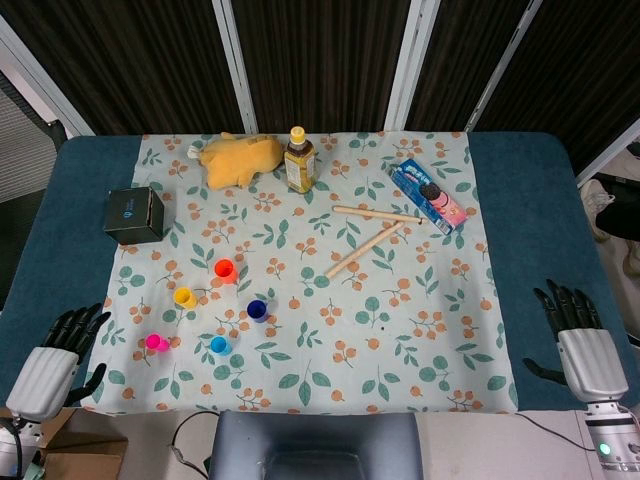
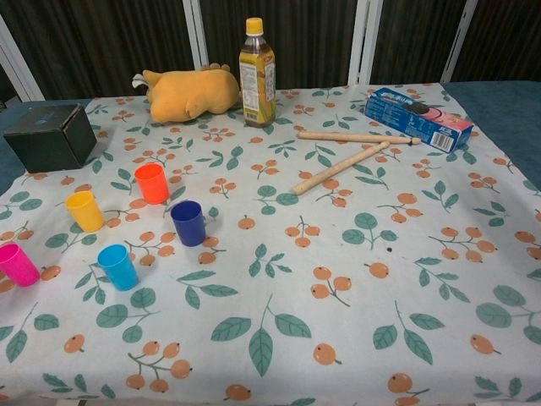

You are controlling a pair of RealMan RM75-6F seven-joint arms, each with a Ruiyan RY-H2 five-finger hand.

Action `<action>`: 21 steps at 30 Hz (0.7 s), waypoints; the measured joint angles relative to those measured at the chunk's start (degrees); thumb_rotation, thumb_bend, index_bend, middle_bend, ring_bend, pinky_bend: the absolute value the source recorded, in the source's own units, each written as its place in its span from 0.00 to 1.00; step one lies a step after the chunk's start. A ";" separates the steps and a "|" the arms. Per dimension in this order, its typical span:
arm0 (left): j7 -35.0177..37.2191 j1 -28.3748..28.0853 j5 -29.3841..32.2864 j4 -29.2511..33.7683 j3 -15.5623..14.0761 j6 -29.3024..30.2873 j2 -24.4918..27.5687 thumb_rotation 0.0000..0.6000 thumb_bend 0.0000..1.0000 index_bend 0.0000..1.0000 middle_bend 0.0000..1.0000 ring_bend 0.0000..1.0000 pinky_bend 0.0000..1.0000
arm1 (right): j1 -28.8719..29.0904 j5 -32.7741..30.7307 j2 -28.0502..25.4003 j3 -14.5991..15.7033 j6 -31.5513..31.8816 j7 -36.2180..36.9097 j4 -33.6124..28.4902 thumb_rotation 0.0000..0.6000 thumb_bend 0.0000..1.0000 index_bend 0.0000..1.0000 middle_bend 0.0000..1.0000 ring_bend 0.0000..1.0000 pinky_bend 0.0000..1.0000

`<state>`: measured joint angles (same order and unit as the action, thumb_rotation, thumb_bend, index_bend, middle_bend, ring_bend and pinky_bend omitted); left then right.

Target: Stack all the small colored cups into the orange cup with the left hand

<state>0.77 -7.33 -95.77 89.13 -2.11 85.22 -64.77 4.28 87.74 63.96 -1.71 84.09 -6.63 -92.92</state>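
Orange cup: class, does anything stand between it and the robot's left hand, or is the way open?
The yellow cup stands roughly on the line from the left hand to the orange cup. The pink cup sits just right of that line. All cups stand apart, none stacked.

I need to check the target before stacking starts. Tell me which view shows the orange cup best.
The chest view: the orange cup stands large and upright there, with its open rim and side wall visible, apart from the yellow cup. The head view shows it small, from above, mostly its rim.
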 measured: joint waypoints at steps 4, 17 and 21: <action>-0.09 -0.39 -0.20 -0.06 -0.12 -0.59 -0.26 1.00 0.43 0.00 0.00 0.00 0.09 | -0.18 0.34 -0.26 0.07 0.43 0.53 -0.01 1.00 0.14 0.00 0.00 0.00 0.00; 3.17 -2.18 -9.41 -1.52 -0.95 3.10 -6.93 1.00 0.42 0.00 0.48 0.61 0.92 | -0.31 1.05 -1.34 0.51 0.23 2.27 -0.20 1.00 0.14 0.00 0.00 0.00 0.00; 2.80 -4.58 -9.11 0.43 -0.67 -0.79 -9.71 1.00 0.42 0.04 0.79 0.91 1.00 | -0.17 0.88 -1.16 0.46 -0.06 2.01 -0.32 1.00 0.14 0.00 0.00 0.00 0.00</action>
<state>3.58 -11.91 -104.88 89.56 -2.78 84.43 -74.48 4.10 88.63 62.80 -1.26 84.03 -4.62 -93.24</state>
